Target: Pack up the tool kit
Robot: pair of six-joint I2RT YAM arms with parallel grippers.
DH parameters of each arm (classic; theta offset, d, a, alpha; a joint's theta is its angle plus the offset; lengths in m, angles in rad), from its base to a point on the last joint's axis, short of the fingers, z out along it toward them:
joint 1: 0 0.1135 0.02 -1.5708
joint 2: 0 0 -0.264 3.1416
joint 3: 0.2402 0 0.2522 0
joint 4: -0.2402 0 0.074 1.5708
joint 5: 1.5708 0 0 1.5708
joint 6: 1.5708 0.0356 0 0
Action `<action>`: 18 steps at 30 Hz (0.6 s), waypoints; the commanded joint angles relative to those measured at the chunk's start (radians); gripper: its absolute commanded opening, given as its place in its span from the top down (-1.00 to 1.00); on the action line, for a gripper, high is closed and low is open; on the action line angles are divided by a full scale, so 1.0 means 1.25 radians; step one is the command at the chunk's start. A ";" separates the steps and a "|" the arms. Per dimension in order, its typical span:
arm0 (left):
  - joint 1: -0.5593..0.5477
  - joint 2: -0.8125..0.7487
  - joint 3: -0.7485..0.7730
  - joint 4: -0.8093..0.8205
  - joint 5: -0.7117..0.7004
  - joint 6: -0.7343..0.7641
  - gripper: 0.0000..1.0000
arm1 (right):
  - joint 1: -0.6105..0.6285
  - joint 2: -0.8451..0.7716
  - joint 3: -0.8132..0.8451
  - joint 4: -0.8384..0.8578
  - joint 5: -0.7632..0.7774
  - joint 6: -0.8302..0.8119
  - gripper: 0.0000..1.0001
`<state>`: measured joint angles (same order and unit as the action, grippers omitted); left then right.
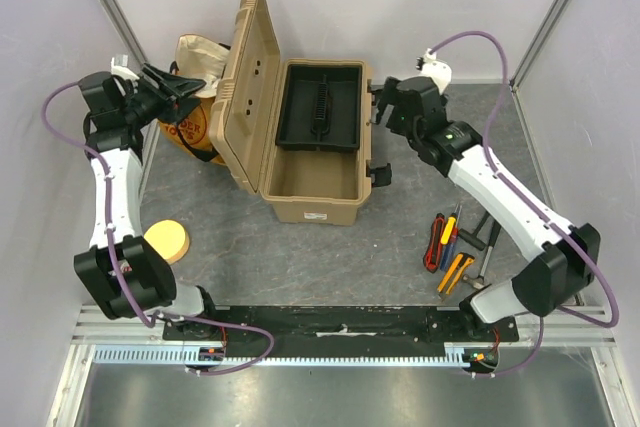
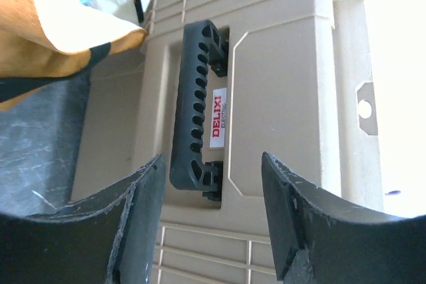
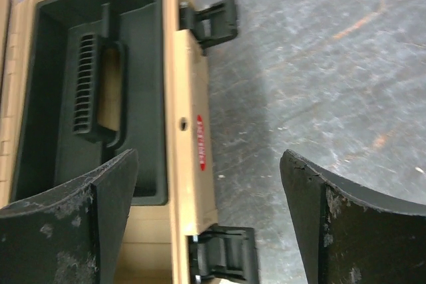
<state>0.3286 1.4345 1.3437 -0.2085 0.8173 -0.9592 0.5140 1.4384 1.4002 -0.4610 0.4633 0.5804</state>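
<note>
Tan toolbox point(image 1: 315, 209) stands open; left pincer point(image 2: 212, 164) and right pincer point(image 3: 208, 157) gape, empty. Fetch hand tools point(image 1: 450, 247) from the bench point(image 1: 330, 257) singly, gripping mid-handle.

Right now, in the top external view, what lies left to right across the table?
From the left: round yellow disc → open toolbox lid → black inner tray → black latches → hand tools.
</note>
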 commanded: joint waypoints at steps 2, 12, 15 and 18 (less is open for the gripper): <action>0.001 -0.097 0.077 -0.136 -0.203 0.132 -0.30 | 0.061 0.101 0.130 0.063 -0.036 -0.073 -0.87; -0.006 -0.215 0.180 -0.287 -0.299 0.284 -0.31 | 0.154 0.357 0.349 0.055 0.045 -0.112 -0.73; -0.026 -0.246 0.200 -0.289 -0.249 0.313 -0.31 | 0.164 0.426 0.414 0.039 0.069 -0.117 -0.69; -0.046 -0.257 0.227 -0.281 -0.174 0.354 -0.31 | 0.166 0.485 0.455 0.037 0.076 -0.123 -0.61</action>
<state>0.2993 1.1336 1.5711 -0.5491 0.4885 -0.6353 0.7193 1.9804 1.8729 -0.4110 0.5037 0.4583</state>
